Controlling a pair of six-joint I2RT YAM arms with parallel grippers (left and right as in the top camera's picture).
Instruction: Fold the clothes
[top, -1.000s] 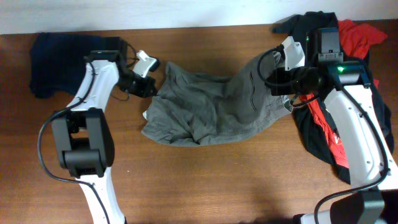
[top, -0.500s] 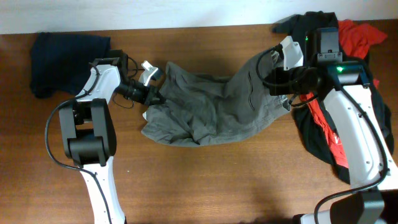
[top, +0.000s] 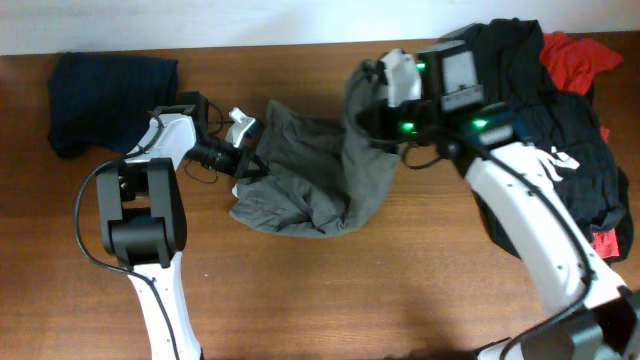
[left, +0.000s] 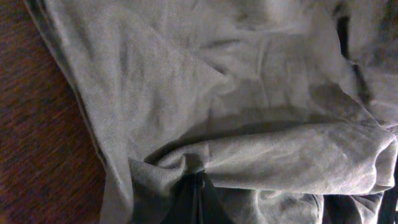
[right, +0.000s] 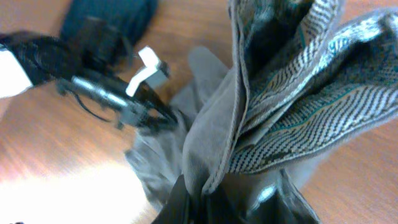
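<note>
Item: 1 pair of grey shorts (top: 300, 175), lying on the table (top: 350, 290) and strung between the 2 sets of jaws. Change noted: the right gripper (top: 372, 112), a second ago far out from the left gripper (top: 248, 160) with the cloth spread long between them, is now carried up and across toward it. Its end of the shorts hangs below its jaws in a raised drape, and the span between the jaws is much shorter. The left gripper sits almost where it was. Jaws: left pair together, pinching a fold at the near edge of the cloth; right pair clamped on a gathered edge, pale patterned lining (right: 298, 93) showing just above them. Reading for the task: likely the 1st fold, 1 end brought over the other, not yet laid down; the cloth under the drape is bunched, so the fold may land uneven. Not made out: button, pockets, which part the left jaws hold. The right fingertips are buried in cloth; the left wrist view is nearly all cloth.
</note>
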